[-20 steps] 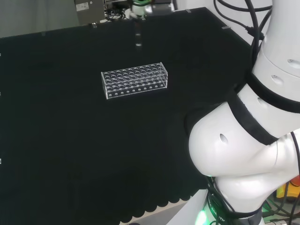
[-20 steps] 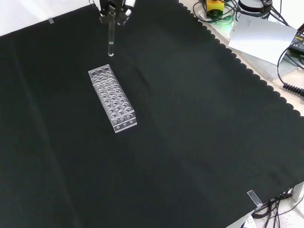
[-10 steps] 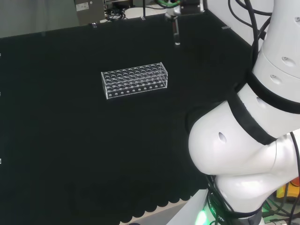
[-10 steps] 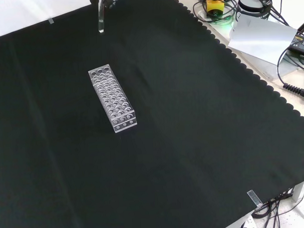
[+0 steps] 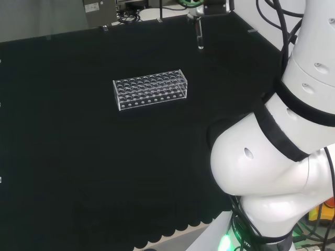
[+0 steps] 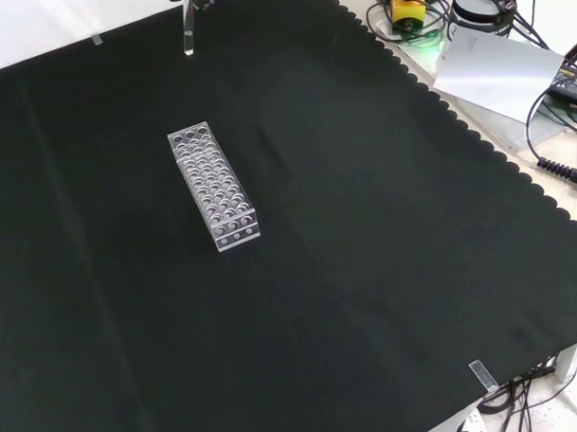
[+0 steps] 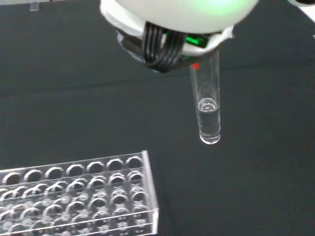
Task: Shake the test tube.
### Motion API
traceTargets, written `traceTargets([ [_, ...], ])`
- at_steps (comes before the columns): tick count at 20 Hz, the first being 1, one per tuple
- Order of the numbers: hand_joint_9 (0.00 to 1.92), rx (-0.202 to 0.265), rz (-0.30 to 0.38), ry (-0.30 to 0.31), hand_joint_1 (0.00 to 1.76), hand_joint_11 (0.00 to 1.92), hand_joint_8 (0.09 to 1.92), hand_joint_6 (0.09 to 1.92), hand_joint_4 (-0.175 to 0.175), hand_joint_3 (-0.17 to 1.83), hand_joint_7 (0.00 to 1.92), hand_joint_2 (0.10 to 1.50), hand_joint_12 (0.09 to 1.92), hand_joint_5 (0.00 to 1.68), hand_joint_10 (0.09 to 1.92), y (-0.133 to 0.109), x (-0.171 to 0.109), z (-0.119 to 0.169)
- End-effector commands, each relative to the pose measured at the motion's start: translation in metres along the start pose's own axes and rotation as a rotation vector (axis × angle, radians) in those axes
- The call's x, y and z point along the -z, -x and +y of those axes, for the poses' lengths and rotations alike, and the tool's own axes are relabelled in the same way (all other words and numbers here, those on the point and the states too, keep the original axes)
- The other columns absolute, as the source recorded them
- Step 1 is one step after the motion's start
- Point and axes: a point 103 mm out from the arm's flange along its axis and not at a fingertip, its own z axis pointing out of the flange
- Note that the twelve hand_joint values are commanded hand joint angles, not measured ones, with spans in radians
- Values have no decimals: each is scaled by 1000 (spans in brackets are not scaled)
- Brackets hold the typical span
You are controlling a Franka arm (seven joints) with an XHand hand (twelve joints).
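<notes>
The tube (image 7: pixel 208 110) hangs straight down from the hand (image 7: pixel 177 19), well above the rack (image 5: pixel 150 89), near the worktop's (image 6: pixel 366 270) edge; can't tell how the hand grips.

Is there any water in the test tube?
Yes, a little. The wrist view shows clear liquid at the bottom of the test tube; above it, empty.

The test tube (image 7: pixel 208 105) is clear, glossy glass (or plastic), the rack (image 5: pixel 150 89) is clear shiny plastic, and the black cloth (image 6: pixel 365 232) looks matt and smooth.
</notes>
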Motion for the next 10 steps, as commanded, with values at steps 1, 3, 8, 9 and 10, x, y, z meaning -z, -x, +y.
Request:
traceTargets([
  [1,1603,101,60,-6,1331,1299,667,87,-175,527,1396,704,857,1424,598,-48,-1,-5],
  [3,1603,154,82,-6,1331,1299,667,87,-175,528,1396,703,858,1424,599,-71,1,-8],
  [8,1603,288,134,-6,1331,1299,667,87,-175,530,1396,702,858,1424,599,-129,7,-21],
  [9,1603,309,141,-6,1331,1299,667,87,-175,530,1396,702,858,1424,599,-137,8,-24],
  [10,1603,324,147,-6,1331,1300,667,87,-175,530,1396,702,858,1424,599,-143,9,-25],
])
